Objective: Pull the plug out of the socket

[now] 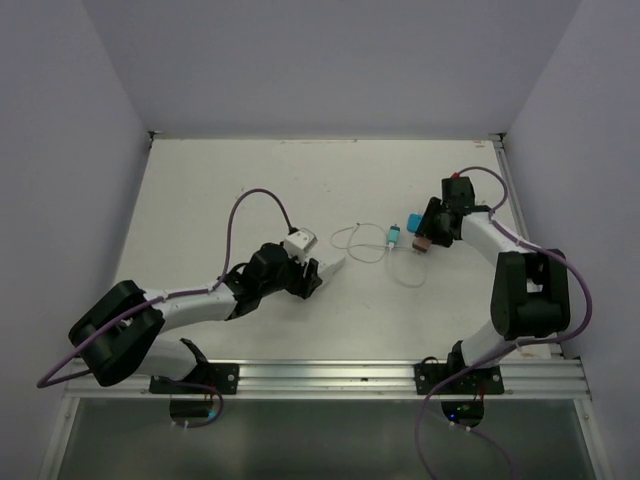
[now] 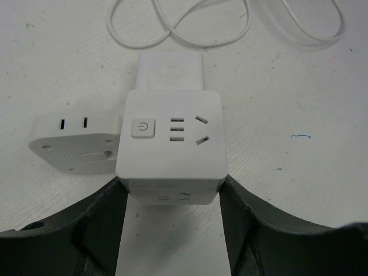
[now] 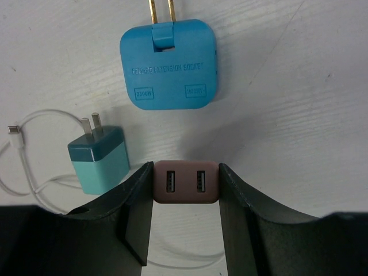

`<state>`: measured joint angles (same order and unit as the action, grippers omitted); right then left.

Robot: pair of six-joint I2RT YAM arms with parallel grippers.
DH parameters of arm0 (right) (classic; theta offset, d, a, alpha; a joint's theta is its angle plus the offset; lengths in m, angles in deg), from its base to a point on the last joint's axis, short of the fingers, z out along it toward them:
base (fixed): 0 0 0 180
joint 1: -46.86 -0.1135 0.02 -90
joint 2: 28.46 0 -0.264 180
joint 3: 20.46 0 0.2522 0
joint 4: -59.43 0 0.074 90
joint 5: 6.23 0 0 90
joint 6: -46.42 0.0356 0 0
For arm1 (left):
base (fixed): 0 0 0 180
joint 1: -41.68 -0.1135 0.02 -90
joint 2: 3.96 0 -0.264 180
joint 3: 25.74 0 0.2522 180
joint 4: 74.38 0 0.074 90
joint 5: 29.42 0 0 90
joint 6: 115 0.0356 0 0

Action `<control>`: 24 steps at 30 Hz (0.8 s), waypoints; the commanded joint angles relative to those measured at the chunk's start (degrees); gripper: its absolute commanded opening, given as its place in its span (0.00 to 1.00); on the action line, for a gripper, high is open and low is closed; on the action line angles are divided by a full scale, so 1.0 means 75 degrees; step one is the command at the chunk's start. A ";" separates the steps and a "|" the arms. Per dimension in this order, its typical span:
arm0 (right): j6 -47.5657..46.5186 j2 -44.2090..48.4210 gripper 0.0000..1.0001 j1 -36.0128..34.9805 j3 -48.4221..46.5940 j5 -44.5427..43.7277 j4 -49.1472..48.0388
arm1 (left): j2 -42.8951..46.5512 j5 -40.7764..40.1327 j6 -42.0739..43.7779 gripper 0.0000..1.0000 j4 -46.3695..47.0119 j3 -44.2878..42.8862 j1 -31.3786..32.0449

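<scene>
We see the left jaws clamped on the socket (image 2: 169, 138), one against each side face, its button face turned up; a white plug (image 2: 172, 70) sits against the socket's far face, just beyond the jaws; a flat white adapter (image 2: 75, 141) touches the socket's left side; the right jaws are clamped on a brown USB charger (image 3: 186, 181); on the worktop (image 3: 299, 115) beyond them lies a blue extension socket (image 3: 168, 64), and to their left a teal charger (image 3: 99, 158).
</scene>
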<state>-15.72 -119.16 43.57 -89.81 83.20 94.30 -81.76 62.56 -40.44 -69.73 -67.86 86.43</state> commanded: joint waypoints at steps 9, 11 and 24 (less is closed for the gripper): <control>-0.0151 -0.0399 0.53 0.0286 -0.0544 -0.0485 0.0374 | 0.0529 -0.1575 -0.0425 0.34 -0.0264 0.0125 -0.0061; -0.0175 -0.0376 0.62 0.0310 -0.0580 -0.0544 0.0432 | 0.0541 -0.1774 -0.0554 0.34 -0.0310 0.0137 -0.0061; -0.0491 0.2060 0.87 -0.0450 -0.0041 0.0779 -0.0340 | 0.0295 -0.1424 -0.1152 0.66 -0.0170 -0.0015 -0.0061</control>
<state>-17.67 -108.01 43.68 -91.41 84.86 94.86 -79.22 51.02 -46.96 -72.75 -66.96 86.32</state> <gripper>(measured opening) 0.863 0.652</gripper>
